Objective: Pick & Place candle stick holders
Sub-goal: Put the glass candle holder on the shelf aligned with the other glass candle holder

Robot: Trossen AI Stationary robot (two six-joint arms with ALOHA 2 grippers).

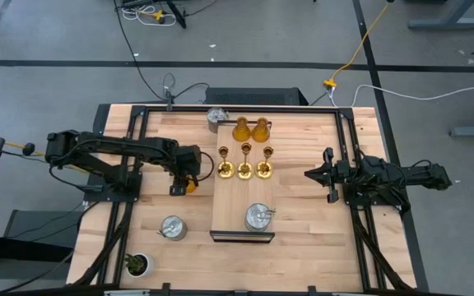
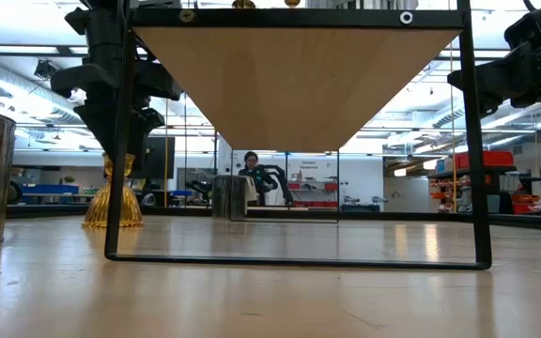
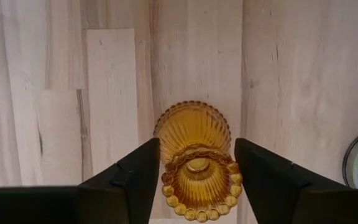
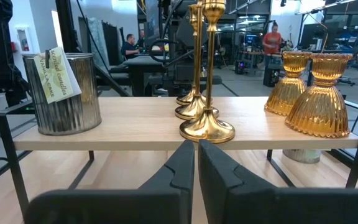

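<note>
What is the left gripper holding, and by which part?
Nothing yet: the left gripper brackets the amber holder near its top rim, with gaps both sides.

Three stemmed holders (image 1: 244,163) stand on the raised shelf (image 1: 229,218); the left gripper (image 1: 186,184) brackets a holder (image 3: 196,163) beside it.

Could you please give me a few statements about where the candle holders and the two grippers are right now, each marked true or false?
1. The left gripper has its fingers on either side of an amber holder. True.
2. Three gold holders stand on the raised shelf. True.
3. The right gripper is holding a gold holder. False: its fingers are shut on nothing.
4. All silver holders are on the shelf. False: one silver holder sits on the table.
</note>
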